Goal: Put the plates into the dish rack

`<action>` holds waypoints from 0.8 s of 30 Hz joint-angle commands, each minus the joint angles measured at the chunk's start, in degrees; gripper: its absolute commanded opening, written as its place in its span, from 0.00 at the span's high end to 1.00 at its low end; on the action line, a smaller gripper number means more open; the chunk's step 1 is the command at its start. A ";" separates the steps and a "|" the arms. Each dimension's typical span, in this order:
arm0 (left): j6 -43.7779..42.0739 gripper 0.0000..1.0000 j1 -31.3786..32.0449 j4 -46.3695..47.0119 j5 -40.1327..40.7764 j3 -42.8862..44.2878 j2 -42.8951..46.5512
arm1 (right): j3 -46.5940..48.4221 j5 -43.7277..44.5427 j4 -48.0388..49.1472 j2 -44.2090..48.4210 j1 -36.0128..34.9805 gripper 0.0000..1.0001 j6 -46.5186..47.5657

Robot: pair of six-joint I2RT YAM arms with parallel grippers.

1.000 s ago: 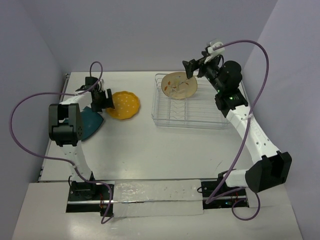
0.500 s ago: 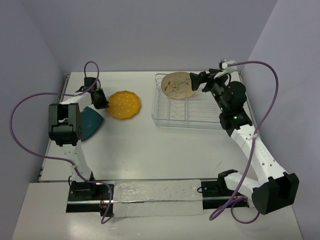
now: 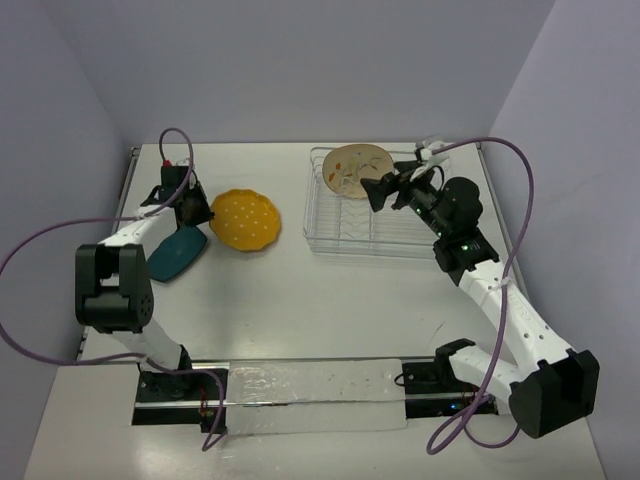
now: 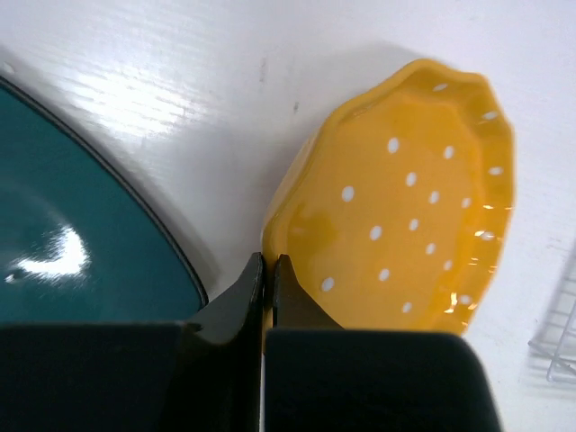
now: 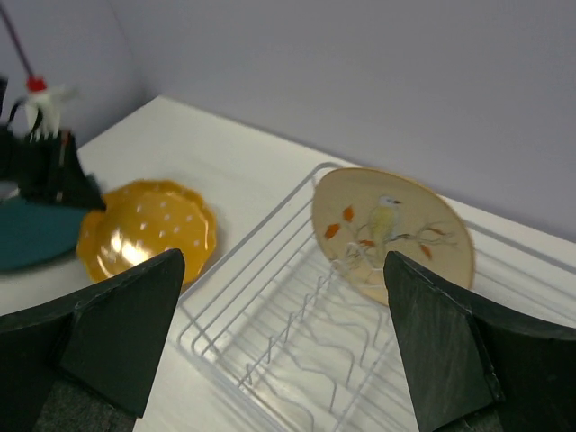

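The yellow plate (image 3: 245,220) (image 4: 405,225), scalloped with white dots, lies left of the dish rack (image 3: 400,243) (image 5: 270,360). My left gripper (image 3: 190,208) (image 4: 268,263) is shut on its left rim, one finger inside the plate and one outside. The dark teal plate (image 3: 175,252) (image 4: 72,234) rests just left of it. The cream plate (image 3: 358,170) (image 5: 391,229) with a bird and leaves stands upright at the rack's far left end. My right gripper (image 3: 383,190) (image 5: 283,333) hovers open over the rack, near the cream plate, holding nothing.
The silver wire rack has rows of upright dividers free to the right of the cream plate. A purple cable (image 3: 60,225) loops off the left arm beside the table's left edge. Grey walls close in at the back and both sides.
My left gripper has closed on the yellow plate's rim and its arm has swung out leftward. My right gripper has come down lower near the cream plate, which stays standing in the rack.
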State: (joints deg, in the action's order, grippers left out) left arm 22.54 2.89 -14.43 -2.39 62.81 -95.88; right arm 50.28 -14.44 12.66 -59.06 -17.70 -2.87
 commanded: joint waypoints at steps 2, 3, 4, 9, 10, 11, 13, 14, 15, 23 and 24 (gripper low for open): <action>-3.29 1.00 7.87 4.97 7.70 -0.54 11.15 | -0.46 -10.18 -0.80 -2.06 -6.16 0.01 11.10; -3.88 1.00 9.07 4.86 9.31 -0.92 12.22 | -0.25 -11.06 -0.83 -3.17 -6.82 0.01 12.21; -4.50 1.00 9.82 4.72 11.12 -1.38 13.02 | -0.03 -12.31 -0.91 -4.14 -7.57 0.01 13.09; -8.52 1.00 15.36 5.19 13.00 -3.99 18.93 | 1.64 -17.93 -1.92 -9.23 -11.26 0.01 20.93; -9.48 1.00 16.12 5.09 14.05 -4.44 19.84 | 1.77 -18.85 -2.64 -10.06 -11.95 0.01 23.94; -10.53 1.00 17.30 4.93 15.11 -4.84 20.90 | 1.87 -19.55 -3.21 -10.80 -12.49 0.01 26.34; -12.09 1.00 20.44 4.77 17.08 -5.48 23.41 | 2.21 -21.04 -3.43 -12.52 -13.06 0.00 30.26; -13.21 1.00 21.10 4.85 17.33 -6.20 23.98 | 2.53 -21.77 -3.43 -13.12 -12.98 0.00 31.20; -13.22 1.00 21.10 4.85 17.25 -6.20 23.99 | 2.54 -21.77 -3.43 -13.85 -13.06 0.00 32.26; -12.37 1.00 25.41 2.09 19.43 -6.44 26.34 | 12.99 -21.59 -7.99 -22.57 -14.12 0.00 35.09; -10.80 1.00 25.41 1.77 19.91 -6.22 26.19 | 13.52 -21.51 -7.84 -22.46 -14.12 0.01 31.86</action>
State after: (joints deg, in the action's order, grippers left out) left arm 9.60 27.76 -11.91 14.35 55.02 -69.46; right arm 58.36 -36.91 5.95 -81.68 -31.03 30.53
